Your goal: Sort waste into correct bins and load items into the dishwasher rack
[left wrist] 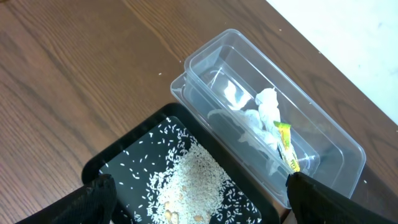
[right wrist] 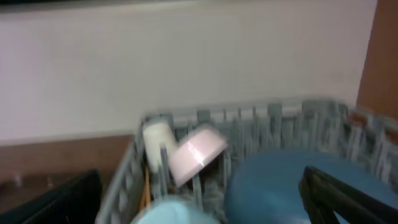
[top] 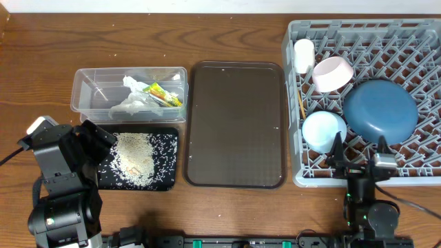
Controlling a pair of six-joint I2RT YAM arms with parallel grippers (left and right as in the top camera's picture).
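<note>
Starting nearest us, we find the left gripper spread apart and empty above the rice in the black tray. The right gripper, also apart, faces the light blue bowl in the rack, slightly to its left.

Your left arm sits at the near left side. It is bent, and its end leans down and off to the right. Your left gripper is spread wide apart and holds nothing. Its two dark fingers show in the low corners of its own view.

Your right arm stands at the near right side and points straight away from you. Your right gripper is spread wide too and holds nothing. In its own view the tips look dark and blurry, one low on each side.
</note>
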